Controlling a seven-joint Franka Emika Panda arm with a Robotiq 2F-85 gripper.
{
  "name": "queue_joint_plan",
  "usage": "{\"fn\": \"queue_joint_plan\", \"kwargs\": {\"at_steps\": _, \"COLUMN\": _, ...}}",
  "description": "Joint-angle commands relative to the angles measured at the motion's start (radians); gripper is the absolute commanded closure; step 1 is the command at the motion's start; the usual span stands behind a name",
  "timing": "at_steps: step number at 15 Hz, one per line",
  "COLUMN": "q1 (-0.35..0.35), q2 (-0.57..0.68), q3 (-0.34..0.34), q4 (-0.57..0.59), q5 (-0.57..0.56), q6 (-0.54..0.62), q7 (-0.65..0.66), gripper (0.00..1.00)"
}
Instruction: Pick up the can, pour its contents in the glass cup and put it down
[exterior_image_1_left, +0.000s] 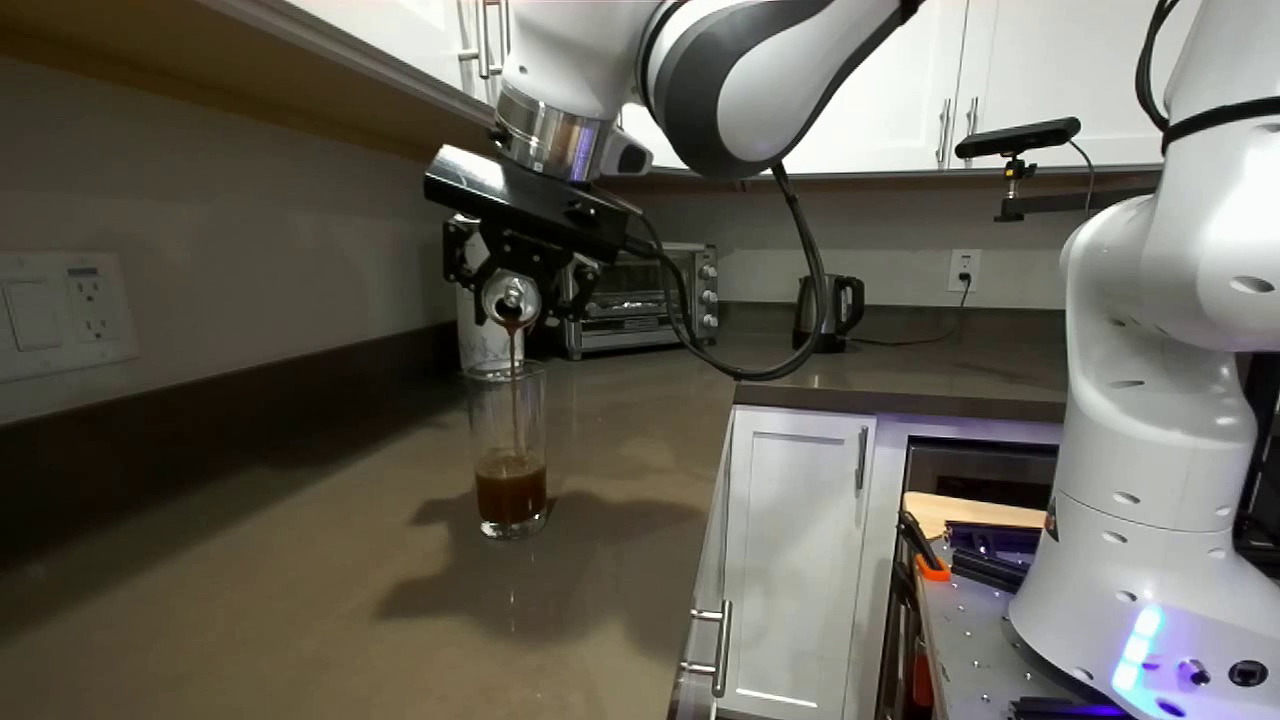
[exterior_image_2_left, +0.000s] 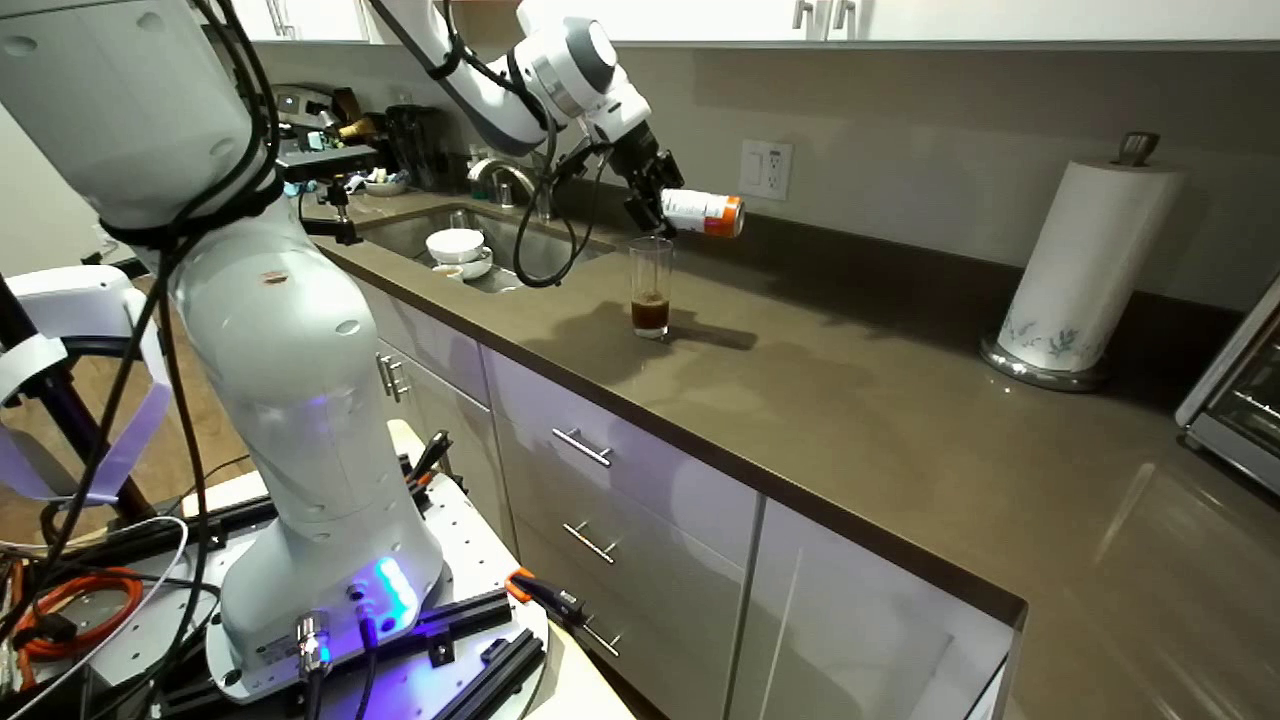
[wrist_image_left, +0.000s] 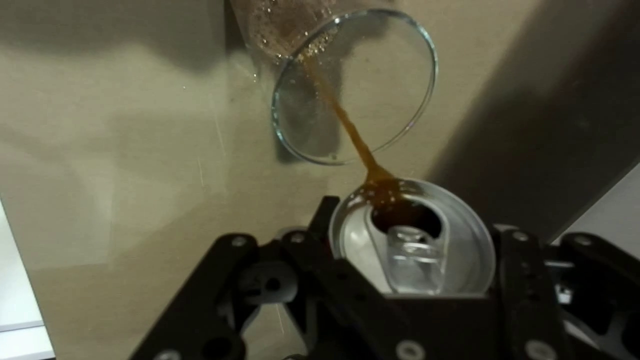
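The hand (wrist_image_left: 417, 240) grasps the can (exterior_image_2_left: 700, 212), whose long axis looks nearly level, brown liquid (wrist_image_left: 354, 135) streaming from its opening (wrist_image_left: 407, 219) into the glass cup (exterior_image_1_left: 508, 445) upright on the tabletop (exterior_image_1_left: 300, 590) below the hand, so any further tilt should leave that opening above the cup.

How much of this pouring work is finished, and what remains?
Done: the can is off the counter, gripped in the claw. In hand: a brown stream runs into the glass cup, only partly filled. Left: ending the pour and putting the can down, since it hangs tilted in the air.
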Motion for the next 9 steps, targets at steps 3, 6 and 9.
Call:
{"fn": "queue_joint_plan", "kwargs": {"at_steps": 3, "q1": -0.006, "q2": -0.028, "q3": 0.006, "q4": -0.026, "q5": -0.047, "q6": 0.021, "q7": 0.053, "gripper": 0.72}}
{"fn": "queue_joint_plan", "kwargs": {"at_steps": 6, "q1": -0.005, "q2": -0.027, "q3": 0.01, "q4": -0.024, "q5": -0.061, "q6": 0.015, "q7": 0.06, "gripper": 0.72}}
{"fn": "queue_joint_plan", "kwargs": {"at_steps": 9, "q1": -0.003, "q2": -0.024, "q3": 0.011, "q4": -0.021, "q5": -0.091, "q6": 0.01, "q7": 0.082, "gripper": 0.72}}
